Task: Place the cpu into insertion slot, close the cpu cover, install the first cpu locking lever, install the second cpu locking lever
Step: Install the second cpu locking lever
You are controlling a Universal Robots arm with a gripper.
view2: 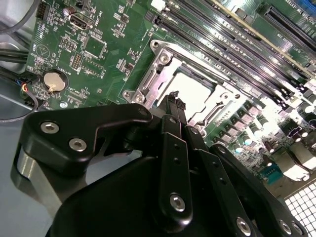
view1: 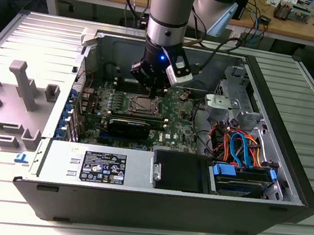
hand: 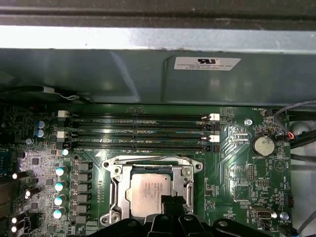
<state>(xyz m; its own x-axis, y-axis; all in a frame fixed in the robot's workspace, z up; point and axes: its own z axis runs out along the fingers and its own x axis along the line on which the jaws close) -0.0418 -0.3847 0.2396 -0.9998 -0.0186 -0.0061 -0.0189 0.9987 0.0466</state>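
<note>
The cpu point(hand: 150, 196) lies flat in the insertion slot point(hand: 118, 174) on the green motherboard point(hand: 237, 173), its dull silver-grey top showing through the square window of the cpu cover point(hand: 186, 183), which lies down around it. The gripper point(view2: 177, 96) hangs just above the cpu's edge with its two black fingertips point(view2: 171, 98) pressed together on nothing. In the second wrist view the chip's top point(view2: 195, 89) glares near white; the first wrist view gives it an even grey with faint print, plus the memory slots point(hand: 138, 131) beyond the socket and the coin battery point(hand: 262, 145) off to one side. The exterior view shows the arm point(view1: 171, 13) reaching down into the open computer case point(view1: 133, 199), the gripper point(view1: 152, 93) over the socket.
</note>
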